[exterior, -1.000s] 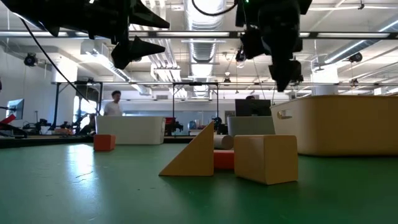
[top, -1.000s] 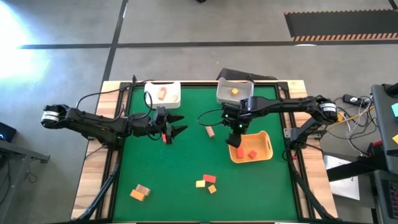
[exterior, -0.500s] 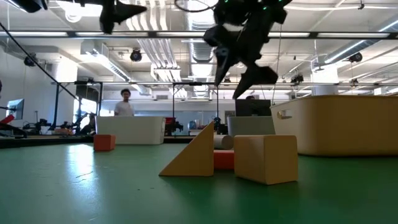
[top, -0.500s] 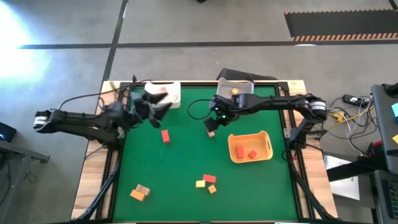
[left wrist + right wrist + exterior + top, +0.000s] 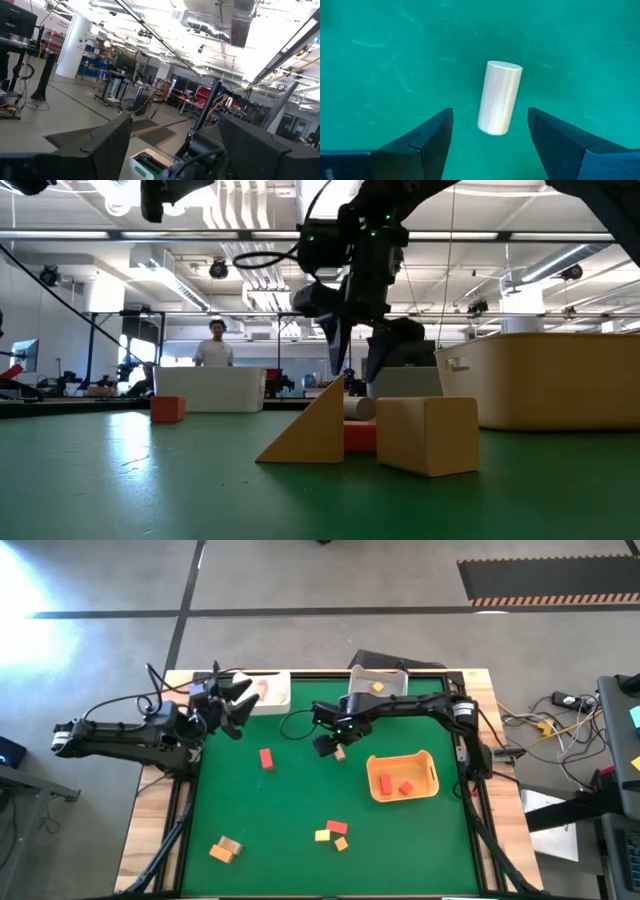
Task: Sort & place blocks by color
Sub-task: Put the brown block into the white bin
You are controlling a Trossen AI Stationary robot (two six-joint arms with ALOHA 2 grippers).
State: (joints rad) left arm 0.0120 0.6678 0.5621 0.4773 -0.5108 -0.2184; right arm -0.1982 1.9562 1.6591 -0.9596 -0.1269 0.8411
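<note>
At the right of the surface (image 5: 300,830), the orange tray (image 5: 403,776) holds two red blocks (image 5: 396,785). Far back, one grey bin (image 5: 377,686) holds a yellow-orange block (image 5: 378,687). The right hand (image 5: 330,743) hangs open over a pale cylinder (image 5: 499,97); the left hand (image 5: 232,703) is open too.

A cylinder block (image 5: 340,752) lies between the right pincer's (image 5: 331,745) parted fingers, left of the tray (image 5: 432,773).

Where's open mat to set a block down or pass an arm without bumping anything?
Bare green mat lies between the red block and the front cluster, and left of the red block. It is crowded at the back: the right gripper hangs open over the tan cylinder, beside the orange tray; the left gripper is by the white bin.
</note>
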